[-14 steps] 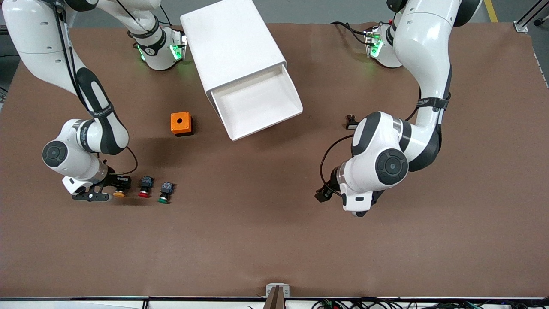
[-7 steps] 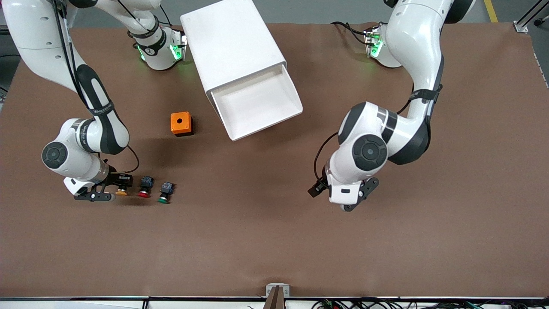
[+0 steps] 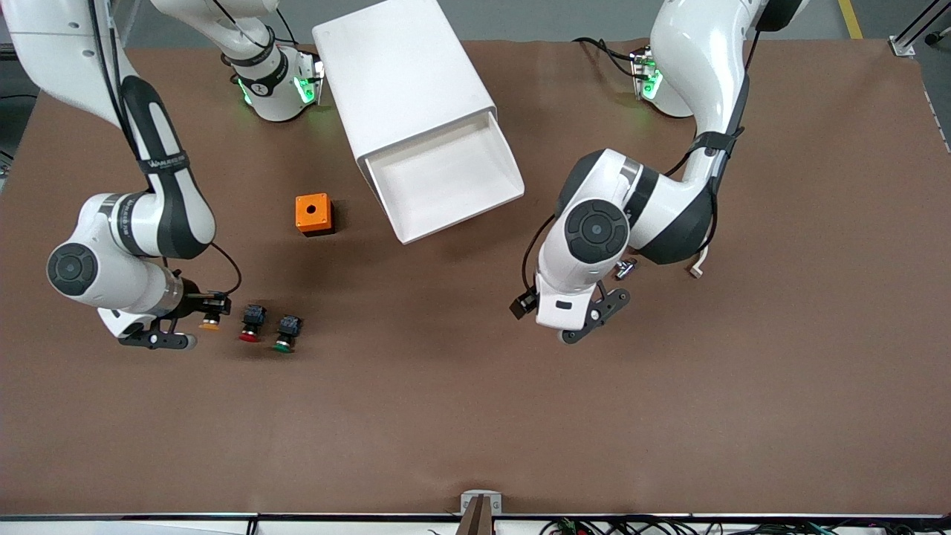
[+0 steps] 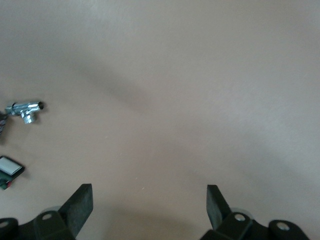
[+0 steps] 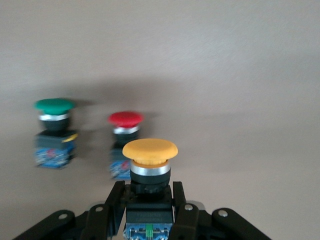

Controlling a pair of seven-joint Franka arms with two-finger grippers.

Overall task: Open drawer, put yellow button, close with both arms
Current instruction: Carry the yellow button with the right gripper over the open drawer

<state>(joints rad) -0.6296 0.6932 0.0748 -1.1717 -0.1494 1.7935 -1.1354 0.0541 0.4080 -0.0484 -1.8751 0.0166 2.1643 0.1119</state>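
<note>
Right tool (image 5: 149, 200) clamped on yellow button (image 5: 150, 152) by its black body, cap clear, lifted beside red button (image 5: 126, 120), ready for open drawer (image 3: 446, 178). Left tool (image 4: 149, 210) wide over bare tabletop (image 3: 446, 416), waiting.

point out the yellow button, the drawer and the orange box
yellow button (image 5: 150, 150): right wrist view, on its cap.
drawer (image 3: 446, 174): front view, on the tray floor.
orange box (image 3: 313, 213): front view, on its top face.
</note>
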